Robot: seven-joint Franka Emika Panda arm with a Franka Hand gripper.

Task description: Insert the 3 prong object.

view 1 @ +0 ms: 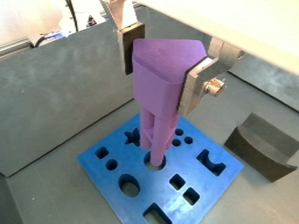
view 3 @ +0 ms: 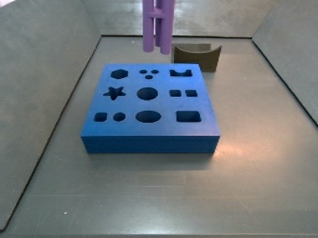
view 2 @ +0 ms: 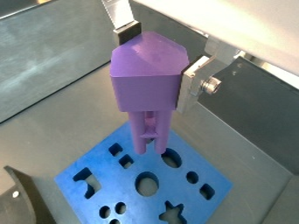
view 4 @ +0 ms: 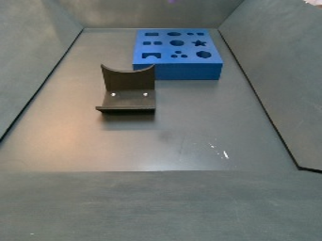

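Tool (view 1: 167,66) clamped on the purple 3 prong object (view 1: 162,96), prongs hung above the blue block (view 3: 149,104), olive notched block (view 3: 196,56) behind.

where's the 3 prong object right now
The 3 prong object is held upright in the gripper, above the blue block; in a side view its rods hang over the block's far edge, near the dark olive block.

The gripper (view 1: 167,63) is showing flat silver finger plates (view 2: 195,72) with dark pads (view 1: 132,48), a round silver screw (view 1: 215,84), beneath a white housing (view 1: 233,22).
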